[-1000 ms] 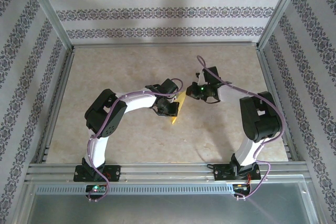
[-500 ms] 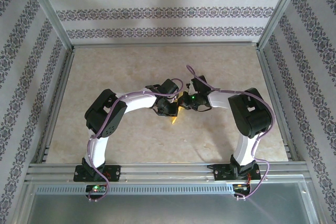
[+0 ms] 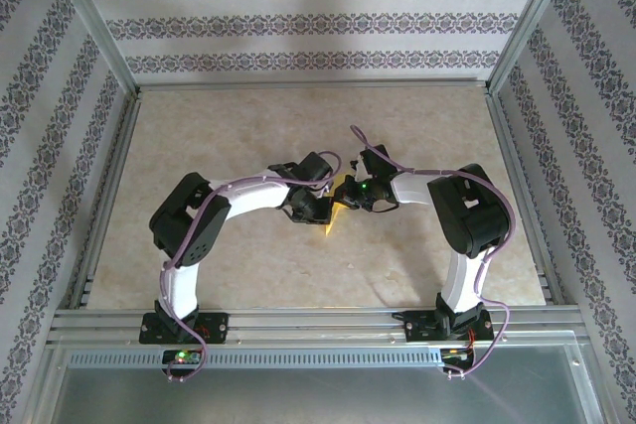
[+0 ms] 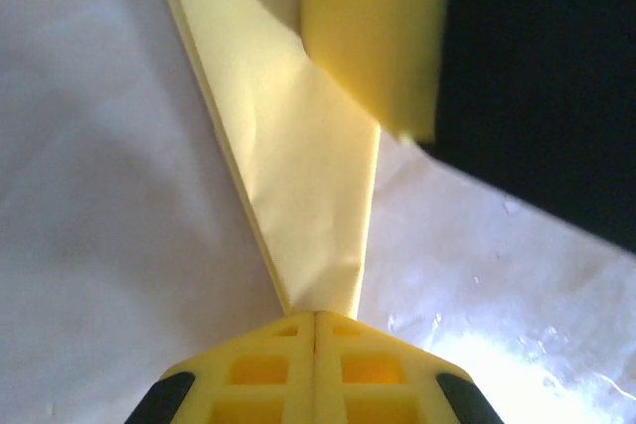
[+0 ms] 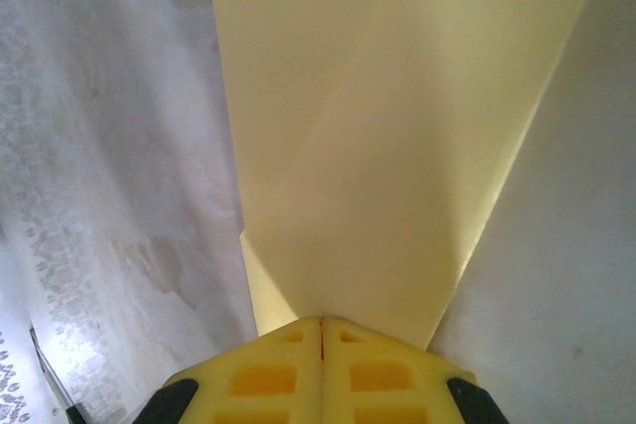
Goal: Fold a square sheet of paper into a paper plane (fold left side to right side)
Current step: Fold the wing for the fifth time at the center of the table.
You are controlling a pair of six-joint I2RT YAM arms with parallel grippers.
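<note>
Yellow paper plane (image 3: 331,221) lies near-to-far on the table (image 3: 199,146); tip toward near edge

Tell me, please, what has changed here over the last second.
The right gripper swung left to the folded yellow paper, meeting the left gripper there. The left arm's elbow shifted slightly left. The paper stayed in place; both grippers stayed shut.
</note>
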